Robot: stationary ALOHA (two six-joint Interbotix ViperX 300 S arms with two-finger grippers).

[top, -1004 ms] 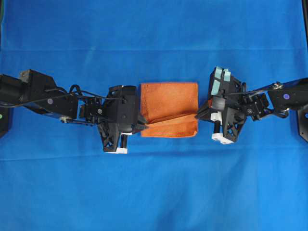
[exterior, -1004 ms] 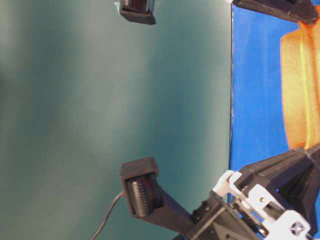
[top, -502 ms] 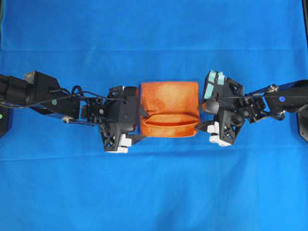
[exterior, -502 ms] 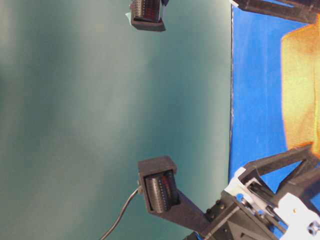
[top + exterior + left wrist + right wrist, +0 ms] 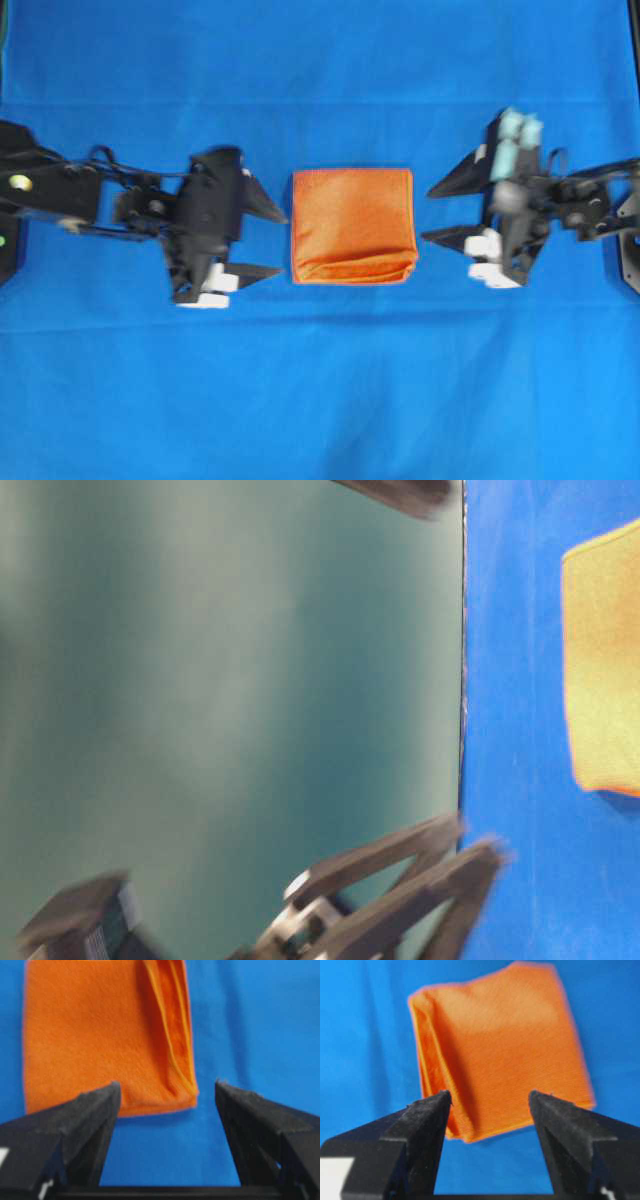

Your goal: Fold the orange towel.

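Overhead view: both arms motion-blurred; left gripper [image 5: 268,243] and right gripper [image 5: 437,212] soft-edged, arm bases cut off at pic's sides. Table-level view: orange towel [image 5: 604,660] cut by right edge, black gripper parts at bottom and top smeared, can't tell which arm. Wrist views: finger [image 5: 80,1125] roots cut by bottom edge; towel top clipped in left wrist view.
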